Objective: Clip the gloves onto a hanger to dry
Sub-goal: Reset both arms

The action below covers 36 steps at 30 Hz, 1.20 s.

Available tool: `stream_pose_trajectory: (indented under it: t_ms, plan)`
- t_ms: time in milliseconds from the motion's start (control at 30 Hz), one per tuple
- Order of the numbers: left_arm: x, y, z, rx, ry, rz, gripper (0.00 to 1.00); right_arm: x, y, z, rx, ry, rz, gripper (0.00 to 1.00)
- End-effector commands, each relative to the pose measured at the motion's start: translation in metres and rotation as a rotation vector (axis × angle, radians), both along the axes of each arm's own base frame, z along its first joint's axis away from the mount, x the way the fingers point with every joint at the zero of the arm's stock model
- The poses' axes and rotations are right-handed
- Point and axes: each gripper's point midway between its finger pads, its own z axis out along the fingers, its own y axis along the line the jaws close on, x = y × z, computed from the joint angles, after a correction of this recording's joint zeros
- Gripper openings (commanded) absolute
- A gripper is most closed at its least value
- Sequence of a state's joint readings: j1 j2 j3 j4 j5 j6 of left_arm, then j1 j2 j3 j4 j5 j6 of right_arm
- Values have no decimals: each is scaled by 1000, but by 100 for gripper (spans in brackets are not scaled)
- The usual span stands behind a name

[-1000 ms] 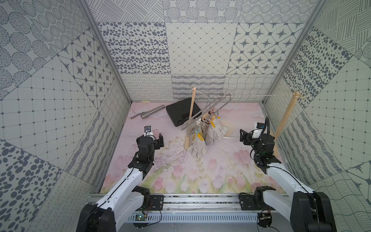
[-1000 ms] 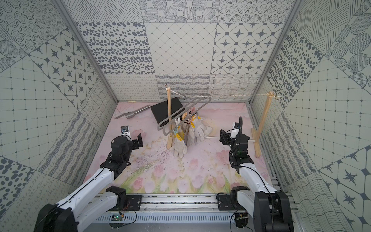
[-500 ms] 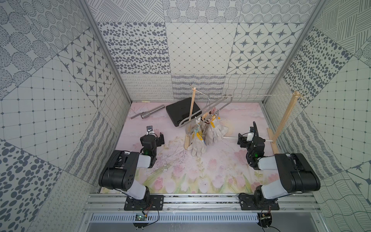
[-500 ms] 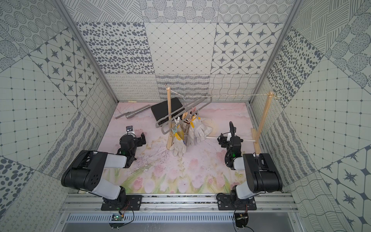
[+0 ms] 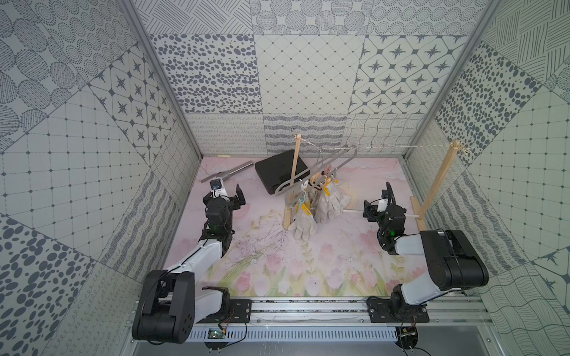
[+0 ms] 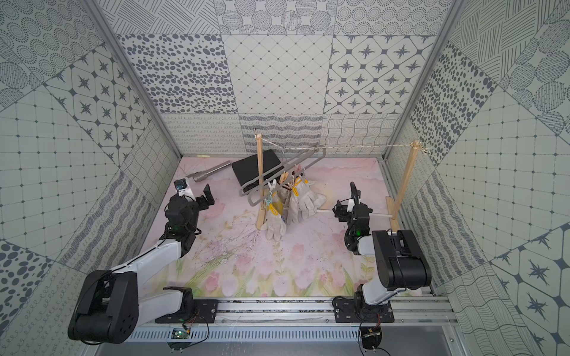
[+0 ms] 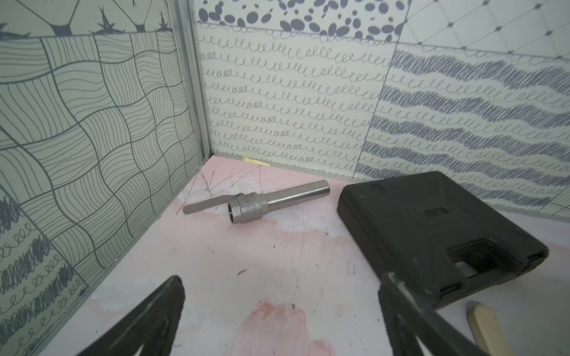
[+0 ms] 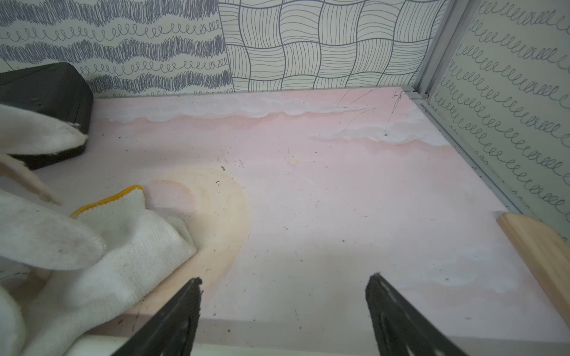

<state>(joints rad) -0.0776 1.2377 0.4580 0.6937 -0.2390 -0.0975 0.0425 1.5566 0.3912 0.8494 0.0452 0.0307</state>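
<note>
**Cream gloves hang pegged on tilted grey hanger**

Your left claw spreads wide and empty near the desk's left edge, a steel valve and black case ahead of it. Your right claw, equally wide and empty, faces bare pink surface beside the gloves, whose tips rest on the desk under a string between wooden posts.

In both top views the gloves overlap, so I cannot count them, and the pegs are too small to tell what each grips. My right wrist view crops the gloves and the black case at its edge.
</note>
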Motion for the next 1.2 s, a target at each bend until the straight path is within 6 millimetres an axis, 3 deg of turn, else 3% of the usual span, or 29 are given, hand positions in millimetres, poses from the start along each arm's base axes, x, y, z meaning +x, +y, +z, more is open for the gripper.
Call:
stream_pose_trajectory:
  t_ms: [0, 167, 200, 267, 433, 1167]
  plan:
    - [-1, 2, -59, 15, 160, -24, 100, 4, 1, 5, 14, -6, 26, 90]
    - [-3, 4, -105, -8, 155, -17, 100, 4, 0, 6, 20, -7, 27, 94]
    - [-3, 5, -98, 24, 85, -22, 100, 4, 0, 5, 20, -7, 27, 96]
    - [-7, 5, -103, -26, 152, -14, 100, 4, 1, 6, 21, -7, 28, 99]
    - [9, -5, -108, 16, 197, -79, 100, 4, 0, 5, 18, -4, 28, 99]
    - [9, -6, -108, 19, 206, -79, 100, 5, 4, 5, -1, -1, 31, 99]
